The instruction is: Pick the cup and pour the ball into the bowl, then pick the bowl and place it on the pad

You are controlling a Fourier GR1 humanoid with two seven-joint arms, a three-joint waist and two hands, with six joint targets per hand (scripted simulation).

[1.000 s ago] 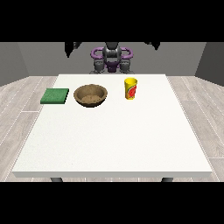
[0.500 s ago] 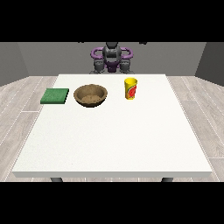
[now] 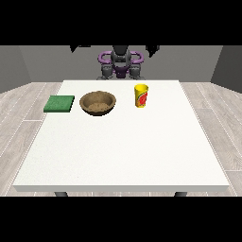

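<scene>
1. i read the cup as standing upright on the white table, long axis vertical, open mouth pointing up. it is yellow with a red mark on the side facing the camera.
2. the cup sits in the far half of the table, right of centre in the front view, apart from the other items.
3. i cannot see the ball; the inside of the cup is hidden from this angle.
4. the bowl rests upright to the left of the cup, opening upward, brown with a speckled inside. there is a clear gap between bowl and cup.
5. the pad lies flat just beside the bowl on its left, green, near the table's left edge.
6. the hand at the view's right shows as a dark shape raised beside the robot's waist, well apart from the cup. it holds and touches nothing; i cannot tell how far it is open.
7. the hand at the view's left is likewise raised, touching nothing; its opening i cannot tell.
</scene>
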